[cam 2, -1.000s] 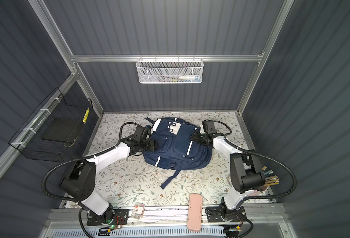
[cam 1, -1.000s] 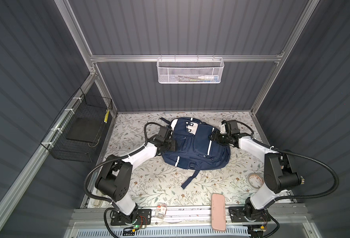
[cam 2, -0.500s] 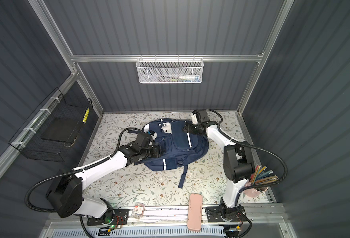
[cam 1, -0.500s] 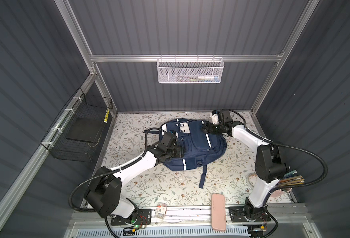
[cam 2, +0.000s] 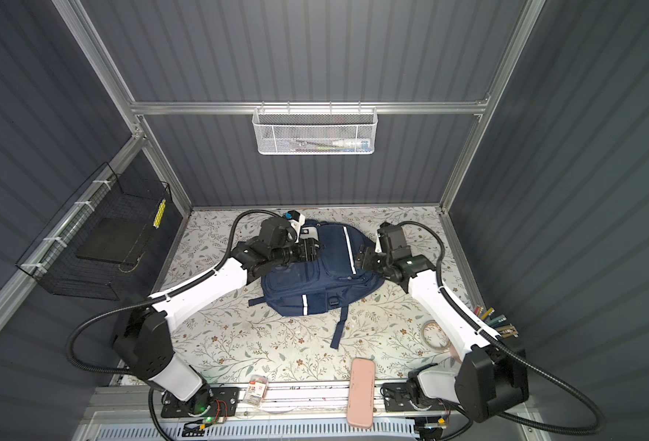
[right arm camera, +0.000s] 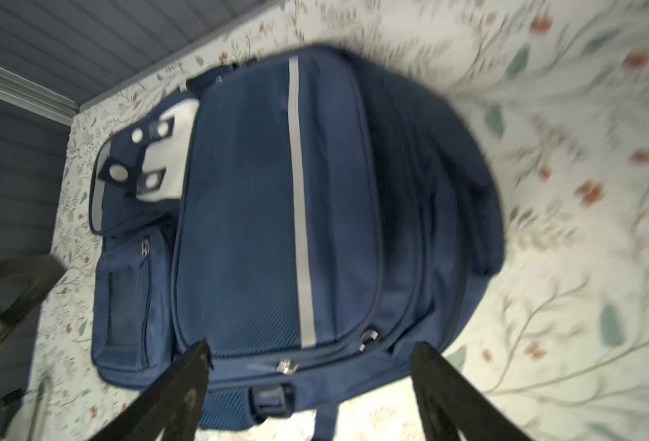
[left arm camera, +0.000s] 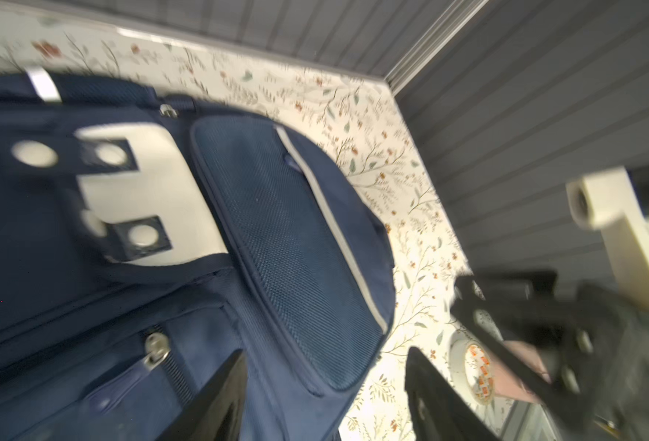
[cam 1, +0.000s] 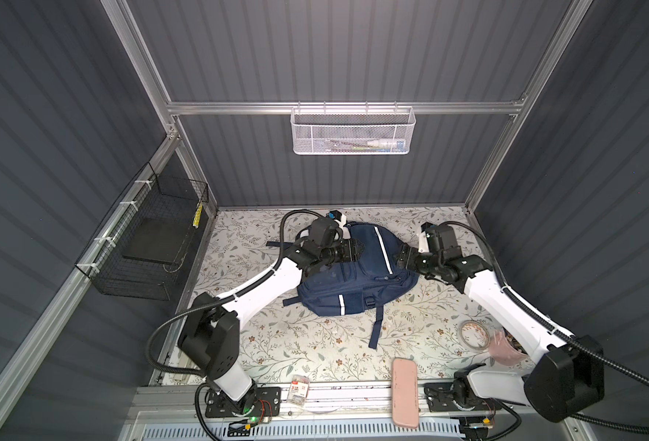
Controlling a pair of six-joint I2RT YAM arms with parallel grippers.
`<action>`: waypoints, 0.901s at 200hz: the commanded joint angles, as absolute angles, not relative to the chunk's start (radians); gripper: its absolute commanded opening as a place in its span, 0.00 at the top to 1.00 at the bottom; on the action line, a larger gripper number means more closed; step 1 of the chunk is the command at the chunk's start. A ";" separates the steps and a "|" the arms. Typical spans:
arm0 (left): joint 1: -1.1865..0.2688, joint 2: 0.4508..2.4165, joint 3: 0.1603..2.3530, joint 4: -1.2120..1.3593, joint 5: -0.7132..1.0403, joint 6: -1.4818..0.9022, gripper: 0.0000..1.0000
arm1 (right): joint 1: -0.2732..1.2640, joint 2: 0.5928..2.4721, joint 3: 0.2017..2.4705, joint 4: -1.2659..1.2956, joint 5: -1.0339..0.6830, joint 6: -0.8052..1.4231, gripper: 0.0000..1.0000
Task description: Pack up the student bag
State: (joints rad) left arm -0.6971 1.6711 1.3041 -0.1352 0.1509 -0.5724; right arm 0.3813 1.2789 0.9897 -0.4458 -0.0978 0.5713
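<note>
Black wire forms the basket we see hung on the left wall. Next comes the left gripper, which hovers over the left part of the student bag, close to its white patch. From the left wrist view its jaws stand apart with nothing clamped between them; one finger is over the navy fabric, though we cannot tell whether it touches. We find the bag lying flat on the flowered table cover, in the middle toward the back wall, stripes facing up, with one strap trailing toward the front. Above it, on the back wall, hangs a white mesh basket. At the bag's right edge sits the right gripper, its jaws spread wide and gripping nothing; in the right wrist view the bag's lower edge and buckle show between the fingers. Near the front rail lies a pink case. Farther right we spot a roll of tape on the cover, beside the right arm, and coloured pencils poking out past that arm.
</note>
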 commanded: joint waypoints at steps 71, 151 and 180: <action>-0.719 1.825 1.337 -0.129 0.137 -0.588 0.41 | 0.609 1.242 0.774 -0.226 0.042 0.925 0.40; -0.719 1.839 1.295 -0.094 0.152 -0.609 0.46 | 0.603 1.407 0.887 -0.181 0.098 0.894 0.50; -0.719 1.826 1.276 -0.088 0.156 -0.612 0.46 | 0.602 1.444 0.901 -0.219 0.154 0.877 0.51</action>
